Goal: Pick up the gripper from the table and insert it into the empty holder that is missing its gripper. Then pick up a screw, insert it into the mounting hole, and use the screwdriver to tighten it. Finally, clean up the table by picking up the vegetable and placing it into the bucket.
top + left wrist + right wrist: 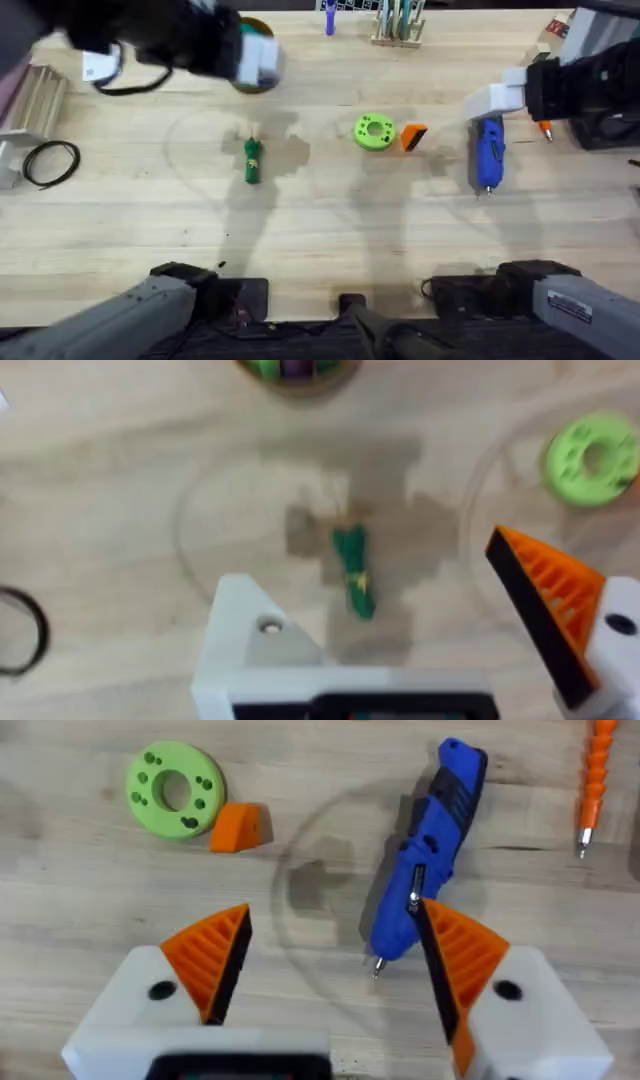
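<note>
The loose orange gripper (413, 137) (238, 827) lies on the table beside a green ring disc (375, 132). Just right of it lies the blue screwdriver (488, 152) (425, 860). My right gripper (500, 98) (332, 915) hovers open above that screwdriver, both fingers orange-tipped. Raised high, my left gripper (258, 62) (375, 600) is open over the green vegetable (252, 160) (353, 570). One of its fingers is the bare white holder (250, 645) with a mounting hole (268, 625). The bucket (295, 370) stands beyond the vegetable. The screw stands in a hole of the green ring disc.
A thin orange pen-like tool (545, 128) (597, 780) lies right of the screwdriver. A black cable loop (50, 162) and a metal block (35, 95) sit at the far left. A rack of tools (398, 25) stands at the back edge.
</note>
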### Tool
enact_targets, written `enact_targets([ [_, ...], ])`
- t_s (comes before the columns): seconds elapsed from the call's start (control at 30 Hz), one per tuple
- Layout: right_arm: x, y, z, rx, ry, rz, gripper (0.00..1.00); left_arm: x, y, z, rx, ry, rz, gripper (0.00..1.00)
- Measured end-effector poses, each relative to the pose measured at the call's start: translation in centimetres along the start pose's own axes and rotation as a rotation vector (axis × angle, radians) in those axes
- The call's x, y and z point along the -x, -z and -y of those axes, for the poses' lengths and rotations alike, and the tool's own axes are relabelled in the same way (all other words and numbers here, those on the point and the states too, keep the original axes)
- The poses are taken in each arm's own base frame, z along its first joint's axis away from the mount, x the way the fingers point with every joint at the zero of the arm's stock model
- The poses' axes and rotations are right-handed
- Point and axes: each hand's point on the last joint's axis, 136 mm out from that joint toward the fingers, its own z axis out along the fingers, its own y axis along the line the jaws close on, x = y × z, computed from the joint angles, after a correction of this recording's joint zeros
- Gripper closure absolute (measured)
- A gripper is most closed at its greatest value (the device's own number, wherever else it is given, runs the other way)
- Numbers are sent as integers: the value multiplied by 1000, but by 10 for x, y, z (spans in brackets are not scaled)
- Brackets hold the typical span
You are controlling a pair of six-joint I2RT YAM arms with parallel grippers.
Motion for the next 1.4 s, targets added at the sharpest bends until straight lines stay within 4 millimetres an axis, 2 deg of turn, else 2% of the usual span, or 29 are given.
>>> enact_targets([
  [0.13,0,0,0,0,0,0,10,26,45,-1,-14,12,245,15],
  [0.23,0,0,0,0,0,0,9,28,72,-2,-23,21,401,15],
  [0.33,0,0,0,0,0,0,10,24,82,-8,-23,37,528,15],
  [0.5,0,0,0,0,0,0,10,-1,73,-12,-67,54,681,15],
  [0.67,0,0,0,0,0,0,10,-30,60,-1,-164,23,787,14],
  [0.9,0,0,0,0,0,0,9,-75,42,45,-420,-114,860,14],
  [1.1,0,0,0,0,0,0,10,-102,44,84,-646,-290,961,14],
  [1.2,0,0,0,0,0,0,10,-115,40,95,-732,-339,973,14],
  [1.4,0,0,0,0,0,0,10,-139,20,104,-848,-273,877,15],
])
